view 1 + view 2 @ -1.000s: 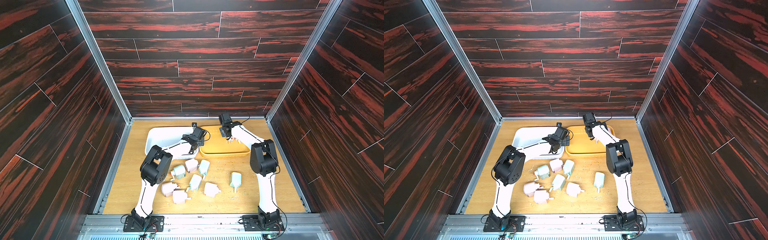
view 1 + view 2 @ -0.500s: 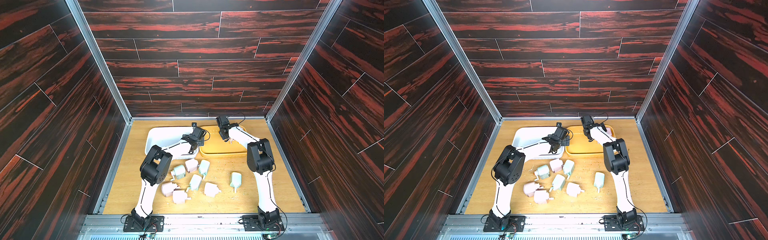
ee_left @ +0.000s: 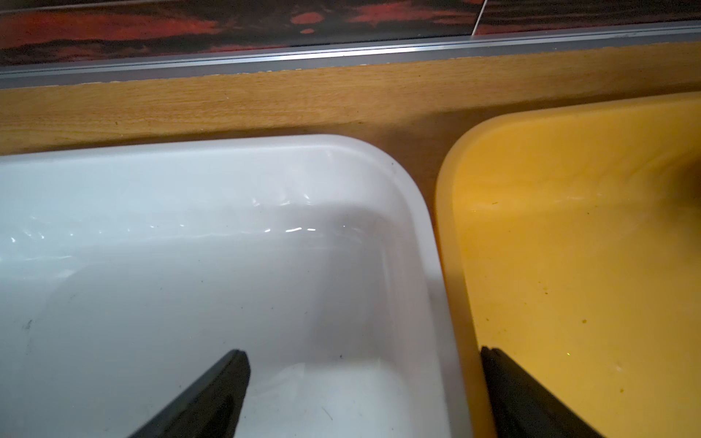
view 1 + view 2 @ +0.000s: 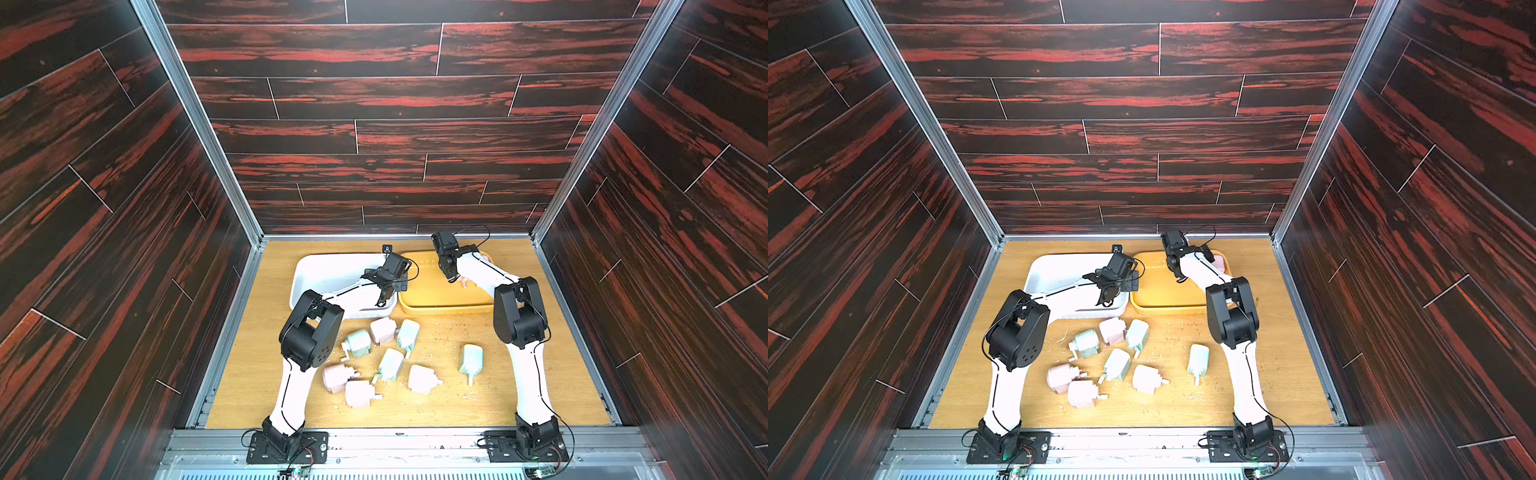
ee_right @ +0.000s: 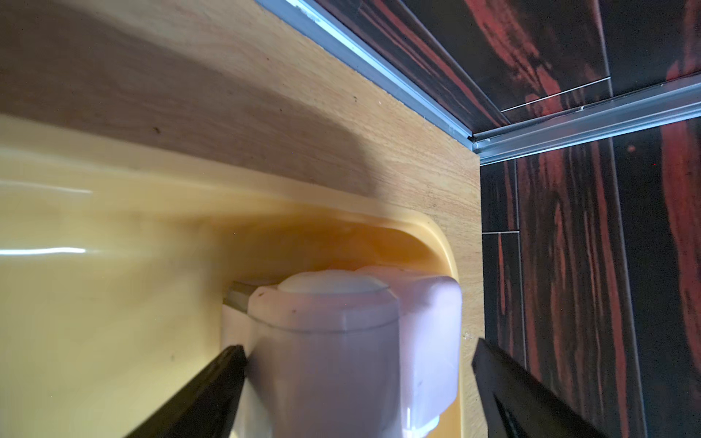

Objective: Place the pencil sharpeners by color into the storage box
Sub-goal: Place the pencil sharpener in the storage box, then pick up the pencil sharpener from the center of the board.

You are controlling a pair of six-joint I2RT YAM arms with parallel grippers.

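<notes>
Two storage boxes stand at the back, a white bin (image 4: 302, 272) and a yellow bin (image 4: 440, 309). A pink pencil sharpener (image 5: 341, 341) lies in the yellow bin's far right corner, mostly hidden behind the right arm in a top view (image 4: 1219, 262). My right gripper (image 5: 358, 349) is open, with a finger on either side of this sharpener and a gap on one side. My left gripper (image 3: 364, 352) is open and empty over the seam between the bins. Several pink and mint sharpeners lie loose on the table, among them a mint one (image 4: 471, 358) and a pink one (image 4: 422, 379).
The white bin's inside (image 3: 189, 284) shows nothing in it. The loose sharpeners cluster in the middle of the wooden table (image 4: 519, 399), between the two arms. Dark panelled walls with metal rails close in the table on three sides.
My right wrist has shifted slightly to the left over the yellow bin. The left arm and the loose sharpeners have not moved.
</notes>
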